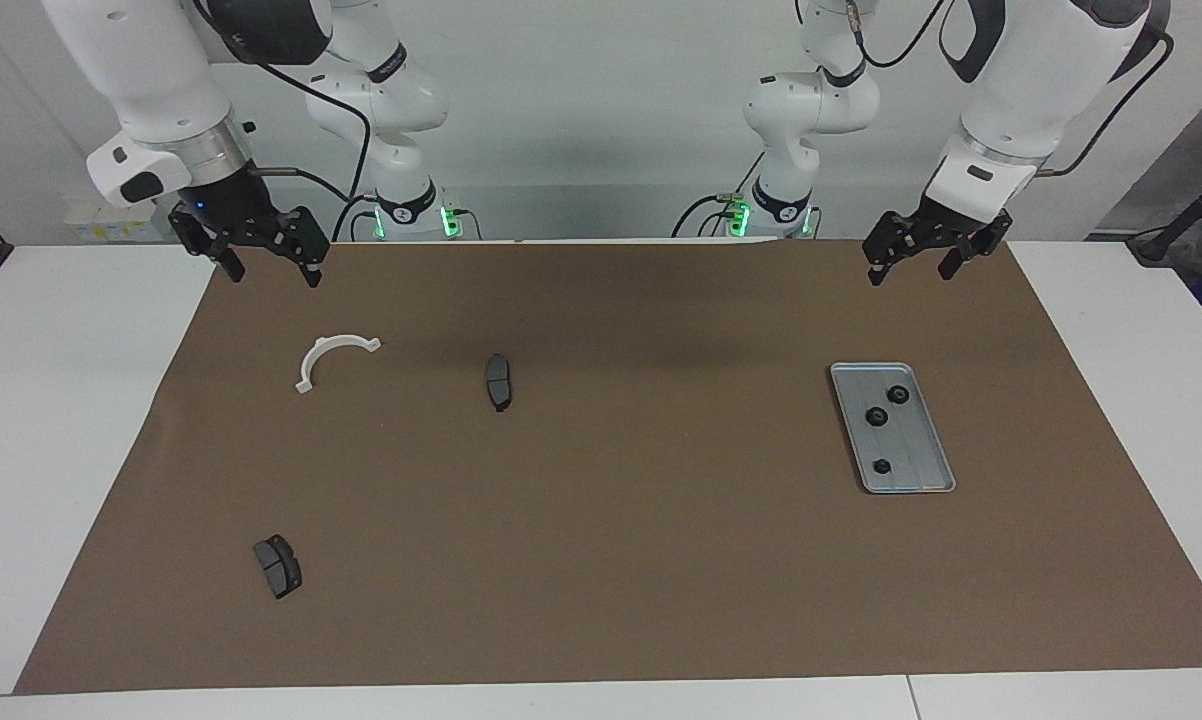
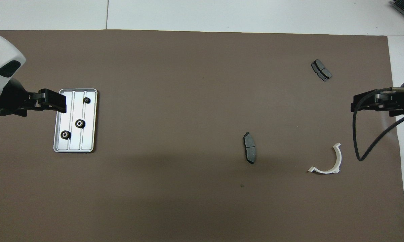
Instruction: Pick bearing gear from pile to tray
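The silver tray [image 1: 918, 452] [image 2: 88, 135] lies on the brown mat toward the left arm's end. Three small black bearing gears sit in it: [image 1: 898, 394], [image 1: 876, 416], [image 1: 882, 466]; from above they show as gears [image 2: 86, 100], [image 2: 80, 123], [image 2: 65, 134]. My left gripper [image 1: 909, 268] [image 2: 58, 103] hangs open and empty, high over the mat beside the tray. Toward the right arm's end, the pile's loose parts lie scattered. My right gripper [image 1: 271, 272] [image 2: 356, 105] is open, raised over the mat's corner there, holding nothing.
A white half-ring bracket [image 1: 333, 358] [image 2: 328, 162] lies under the right gripper's side. One dark grey pad [image 1: 498, 382] [image 2: 249, 148] rests mid-mat, another [image 1: 278, 566] [image 2: 321, 70] farther from the robots. White tabletop borders the brown mat [image 1: 641, 560].
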Controlling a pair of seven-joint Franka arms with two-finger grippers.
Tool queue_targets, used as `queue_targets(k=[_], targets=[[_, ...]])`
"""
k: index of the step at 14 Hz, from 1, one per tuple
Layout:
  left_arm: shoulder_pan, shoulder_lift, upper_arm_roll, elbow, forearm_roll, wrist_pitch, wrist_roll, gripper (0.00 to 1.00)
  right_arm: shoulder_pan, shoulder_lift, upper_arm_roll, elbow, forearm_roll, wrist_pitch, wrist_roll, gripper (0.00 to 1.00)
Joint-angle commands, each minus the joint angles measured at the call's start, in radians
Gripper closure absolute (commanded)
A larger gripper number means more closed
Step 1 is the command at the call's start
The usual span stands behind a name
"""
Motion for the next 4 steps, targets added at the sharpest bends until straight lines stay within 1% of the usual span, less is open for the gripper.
queue_targets(k=[1,4], targets=[[-0.001,-0.02,0.001,-0.013,0.014,0.004,-0.009,0.0,-0.003,-0.004,0.003,-0.006,0.001,-0.002,-0.022,0.0],[0.0,-0.02,0.001,-0.016,0.014,0.009,-0.009,0.0,-0.003,-0.005,0.002,-0.008,0.001,-0.002,-0.019,0.0]])
